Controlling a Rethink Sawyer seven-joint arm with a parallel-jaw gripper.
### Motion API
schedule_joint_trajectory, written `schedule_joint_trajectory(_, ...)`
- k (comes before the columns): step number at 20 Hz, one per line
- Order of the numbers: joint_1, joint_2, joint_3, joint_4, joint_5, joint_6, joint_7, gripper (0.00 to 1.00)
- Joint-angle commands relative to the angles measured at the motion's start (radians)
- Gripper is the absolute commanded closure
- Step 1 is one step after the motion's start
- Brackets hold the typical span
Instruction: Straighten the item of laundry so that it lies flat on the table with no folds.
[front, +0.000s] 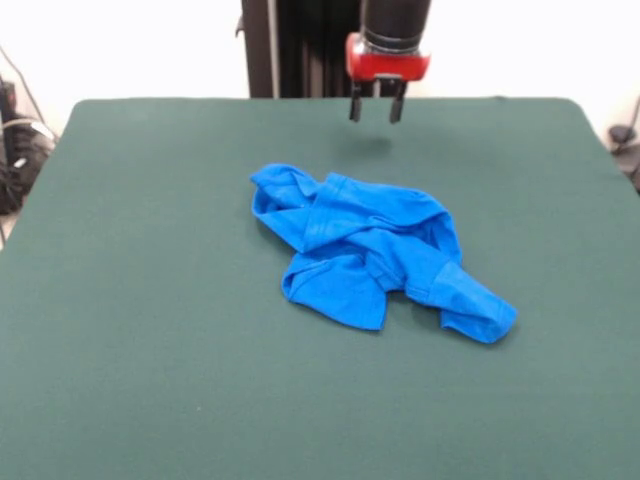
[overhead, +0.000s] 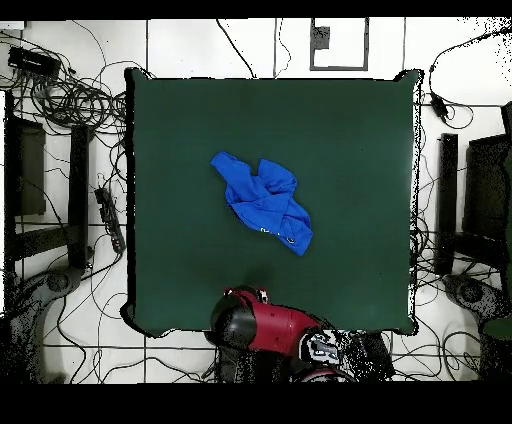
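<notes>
Shirt: We see the royal-blue T-shirt (front: 375, 258) lying crumpled near the middle of the desk, bunched into overlapping folds rather than spread flat.
Shirt from above: In the overhead view we find the same blue heap (overhead: 263, 201) slightly above the centre of the green surface, stretched on a diagonal from upper left to lower right.
Folds: In the front view we make out a stitched hem curling across the top of the pile, one lobe sticking out at the left and another flap reaching toward the lower right.
Desk: The desk (front: 140, 330) is covered in dark green cloth and is far wider than the shirt, with bare green on every side of it.
Claw: We see the claw (front: 376, 108) hanging below a red and black wrist, near the far edge of the desk, its two dark fingers apart with a clear gap between them and nothing held.
Claw and shirt: The claw hangs above the desk and well apart from the shirt, not touching it.
Arm from above: In the overhead view we see the red arm (overhead: 270, 328) at the desk's bottom edge.
Surroundings: Cables (overhead: 70, 95) lie tangled on the white tiled floor beside the desk.
</notes>
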Motion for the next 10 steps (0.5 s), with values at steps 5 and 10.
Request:
schedule_joint_trajectory(5, 0.061, 0.004, 0.018, -0.163, 0.102, 0.079, 0.198, 0.00)
schedule_joint_trajectory(10, 0.040, -0.048, 0.051, -0.176, 0.154, 0.132, 0.224, 0.00)
